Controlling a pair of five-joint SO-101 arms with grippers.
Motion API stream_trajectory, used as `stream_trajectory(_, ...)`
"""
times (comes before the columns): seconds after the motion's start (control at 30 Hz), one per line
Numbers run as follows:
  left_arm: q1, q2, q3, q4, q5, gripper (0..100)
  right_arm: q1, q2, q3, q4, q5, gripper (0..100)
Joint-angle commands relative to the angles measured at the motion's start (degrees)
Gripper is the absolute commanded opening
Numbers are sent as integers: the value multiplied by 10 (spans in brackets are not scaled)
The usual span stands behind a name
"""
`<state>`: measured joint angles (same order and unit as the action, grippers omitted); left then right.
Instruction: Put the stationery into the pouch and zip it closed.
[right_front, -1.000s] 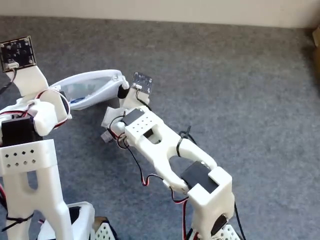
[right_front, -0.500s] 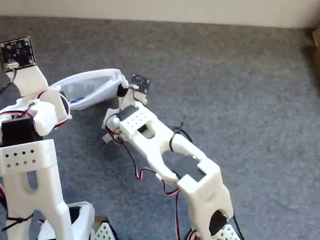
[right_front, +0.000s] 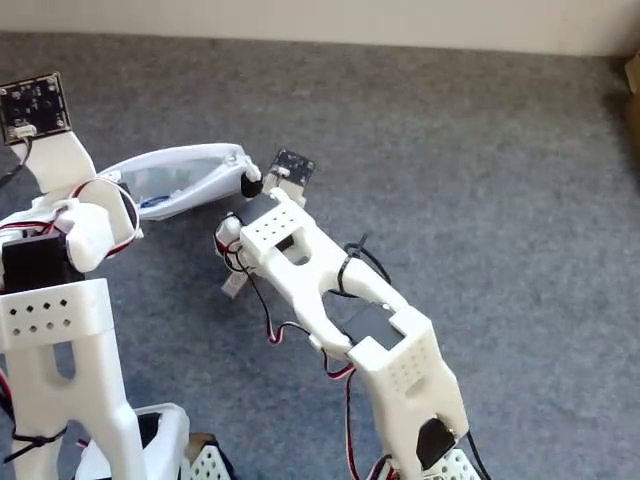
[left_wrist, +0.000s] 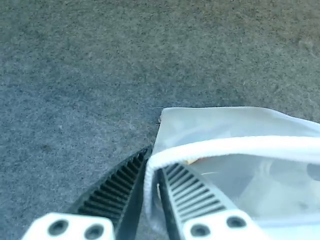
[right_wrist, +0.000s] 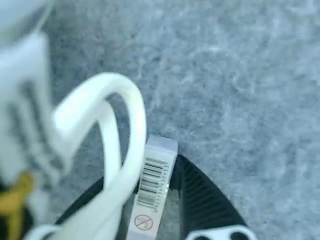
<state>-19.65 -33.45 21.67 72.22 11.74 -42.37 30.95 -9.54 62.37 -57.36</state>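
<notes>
A clear pouch (right_front: 185, 175) with a white zipper rim hangs just above the grey carpet, and several items show faintly inside. My left gripper (left_wrist: 152, 161) is shut on the pouch's (left_wrist: 240, 150) end, its black ribbed fingers (left_wrist: 187, 192) pinching the rim. My right gripper (right_wrist: 156, 170) is shut on a small white stationery piece (right_wrist: 152, 192) with a barcode label. A white loop (right_wrist: 117, 120) of the pouch's rim curves right in front of it. In the high view the right gripper (right_front: 236, 276) hangs low just beside the pouch's near end.
Grey carpet (right_front: 480, 160) covers the whole floor, open to the right and at the back. A pale wall strip (right_front: 350, 20) runs along the far edge. The left arm's white base (right_front: 60, 350) stands at the near left, the right arm's base (right_front: 420, 400) at the near middle.
The right arm's wrist has turned and its gripper has shifted a little right and toward the near side with the white piece. The left arm and the pouch have stayed put.
</notes>
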Motion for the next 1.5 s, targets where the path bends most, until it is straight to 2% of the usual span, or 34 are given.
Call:
stream_trajectory(0.0,-7,13,8,-3,5,11,9,-7,-23,7,11,5)
stream_trajectory(0.13,-7,13,9,-3,5,11,5,-15,-26,23,71,5)
stream_trajectory(0.27,-7,13,9,-3,5,11,0,-56,-23,24,86,5)
stream_trajectory(0.57,-4,13,8,-3,5,11,0,-153,16,44,179,5)
stream_trajectory(1.47,-3,13,10,-3,5,11,0,-318,17,168,185,5)
